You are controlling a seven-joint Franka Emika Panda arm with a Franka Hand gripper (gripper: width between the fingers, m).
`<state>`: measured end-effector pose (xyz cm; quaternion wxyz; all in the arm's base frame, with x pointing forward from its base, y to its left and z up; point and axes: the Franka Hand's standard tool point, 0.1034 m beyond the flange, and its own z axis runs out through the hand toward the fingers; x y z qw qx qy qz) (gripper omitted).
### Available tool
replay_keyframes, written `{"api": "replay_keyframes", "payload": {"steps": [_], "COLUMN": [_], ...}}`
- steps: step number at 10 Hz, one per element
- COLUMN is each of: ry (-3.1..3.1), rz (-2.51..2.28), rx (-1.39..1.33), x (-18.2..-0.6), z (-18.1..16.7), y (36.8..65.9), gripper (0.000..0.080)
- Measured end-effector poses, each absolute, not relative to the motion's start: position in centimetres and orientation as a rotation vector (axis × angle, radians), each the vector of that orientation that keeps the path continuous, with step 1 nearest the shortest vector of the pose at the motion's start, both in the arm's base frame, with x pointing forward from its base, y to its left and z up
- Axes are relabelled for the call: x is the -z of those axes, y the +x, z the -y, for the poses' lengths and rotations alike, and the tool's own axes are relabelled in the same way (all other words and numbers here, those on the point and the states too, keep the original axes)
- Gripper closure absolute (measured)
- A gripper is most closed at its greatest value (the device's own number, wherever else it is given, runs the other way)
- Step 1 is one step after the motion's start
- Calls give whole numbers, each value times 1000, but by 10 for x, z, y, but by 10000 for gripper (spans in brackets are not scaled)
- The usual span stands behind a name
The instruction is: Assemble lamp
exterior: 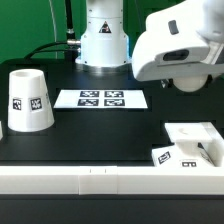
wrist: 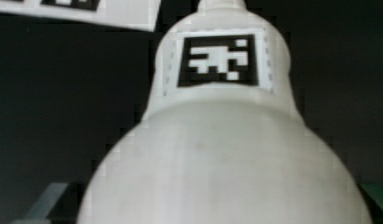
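Observation:
The white bulb (wrist: pixel 214 150) fills the wrist view, its narrow neck with a black tag pointing away from the camera. It sits between my jaws, and only a dark bit of each finger (wrist: pixel 46 205) shows beside it. My gripper (exterior: pixel 185 82) hangs high at the exterior view's right, above the low square base (exterior: pixel 190 143); the bulb shows there just below the white hand. The tapered shade (exterior: pixel 29 100) stands mouth down at the exterior view's left.
The marker board (exterior: pixel 100 98) lies flat in the middle of the black table, and its corner shows in the wrist view (wrist: pixel 99 10). The robot's white pedestal (exterior: pixel 103 40) stands at the back. A white rail (exterior: pixel 90 180) runs along the front edge.

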<state>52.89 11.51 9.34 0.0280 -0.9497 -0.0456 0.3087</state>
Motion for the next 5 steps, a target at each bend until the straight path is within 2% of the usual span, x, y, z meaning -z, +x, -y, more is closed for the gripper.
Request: {"api": "replay_keyframes", "payload": {"steps": [2,3,5], "ry": [-2989,-2990,-3028], "rz": [133,162,164], "rx": [-736,-672,-448], "x": [-96,-112,-160], "z": [-114,-109,-102], "y": [533,539,568], "gripper": [223,223,223]}}
